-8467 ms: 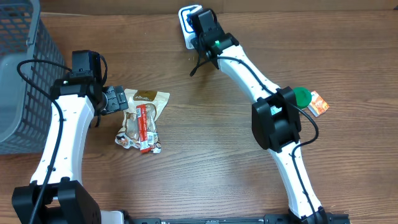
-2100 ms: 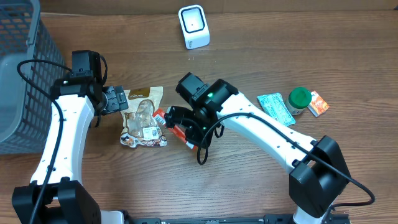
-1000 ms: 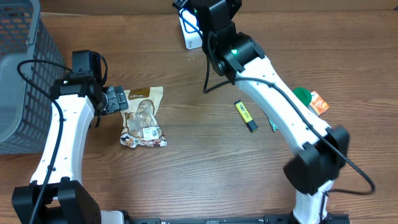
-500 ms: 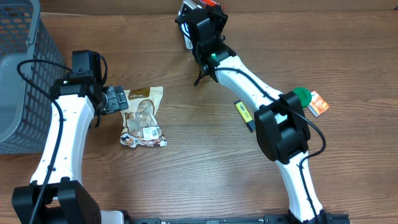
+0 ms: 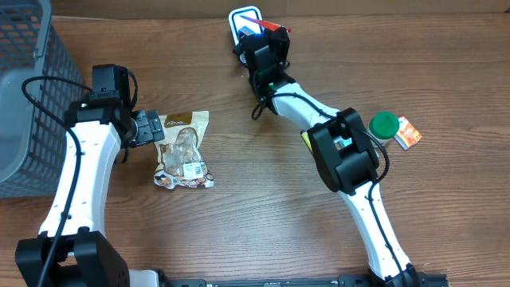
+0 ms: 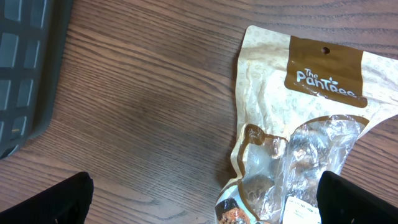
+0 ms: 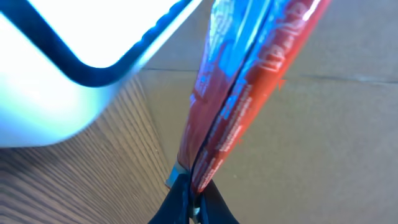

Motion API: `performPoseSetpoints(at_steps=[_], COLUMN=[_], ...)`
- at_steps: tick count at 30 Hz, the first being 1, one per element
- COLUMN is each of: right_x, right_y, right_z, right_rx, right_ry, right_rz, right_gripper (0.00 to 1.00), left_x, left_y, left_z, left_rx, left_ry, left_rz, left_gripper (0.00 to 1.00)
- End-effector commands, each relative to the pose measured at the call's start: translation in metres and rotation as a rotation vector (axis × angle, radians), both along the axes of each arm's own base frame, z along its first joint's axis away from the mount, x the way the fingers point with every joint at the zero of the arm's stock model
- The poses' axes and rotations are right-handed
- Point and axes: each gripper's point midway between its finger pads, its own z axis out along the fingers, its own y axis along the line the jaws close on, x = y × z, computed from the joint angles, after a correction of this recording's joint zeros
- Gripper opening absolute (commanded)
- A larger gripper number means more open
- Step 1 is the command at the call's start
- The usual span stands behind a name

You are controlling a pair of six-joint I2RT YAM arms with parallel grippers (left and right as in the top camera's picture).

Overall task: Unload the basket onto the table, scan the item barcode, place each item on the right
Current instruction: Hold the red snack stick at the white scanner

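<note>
At twelve o'clock on the table (image 5: pixel 239 231), your right pincer (image 7: pixel 193 208) pinches the red packet (image 7: pixel 242 93) edge-on just beside the scanner (image 5: pixel 241 19), presumably to show its code. The far edge is close behind; free room lies toward six. Your left pincer (image 5: pixel 150 127) gapes empty at nine, by the snack bag (image 5: pixel 183 151).

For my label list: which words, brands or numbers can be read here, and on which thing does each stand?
"The Pan…" (later letters unclear): on the brown label of the snack pouch.
Print on the red wrapper in the right claw: blurred, unreadable.
Print on the orange packet: too small to read.
</note>
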Motion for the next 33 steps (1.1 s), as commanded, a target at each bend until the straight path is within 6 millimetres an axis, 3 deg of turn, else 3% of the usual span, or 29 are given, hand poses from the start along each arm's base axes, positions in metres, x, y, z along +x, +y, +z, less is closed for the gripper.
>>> performPoseSetpoints(at_steps=[1, 11, 21, 24, 27, 29, 33], right_x=[0.002, -0.002, -0.006, -0.007, -0.012, -0.019, -0.038], right_y=[-0.001, -0.006, -0.018, -0.020, -0.021, -0.022, -0.022], right_z=[0.005, -0.004, 0.006, 0.026, 0.063, 0.092, 0.127], right_rx=[-0.011, -0.101, -0.140, -0.097, -0.008, 0.030, 0.117], right_ry=[-0.017, 0.053, 0.039, -0.003, -0.081, -0.109, -0.114], right_rz=[-0.011, -0.010, -0.082, -0.107, -0.141, -0.160, -0.176], right_gripper=[0.04, 0.05, 0.04, 0.04, 0.04, 0.03, 0.03], left_x=[0.001, 0.001, 0.001, 0.001, 0.001, 0.001, 0.001], left_y=[0.003, 0.003, 0.003, 0.003, 0.003, 0.003, 0.003], left_z=[0.000, 0.000, 0.000, 0.000, 0.000, 0.000, 0.000], left_rx=[0.008, 0.008, 0.008, 0.008, 0.008, 0.008, 0.008], left_ry=[0.000, 0.000, 0.000, 0.000, 0.000, 0.000, 0.000], left_rz=[0.010, 0.010, 0.010, 0.010, 0.010, 0.010, 0.010], left_gripper=[1.00, 1.00, 1.00, 1.00, 1.00, 1.00, 1.00])
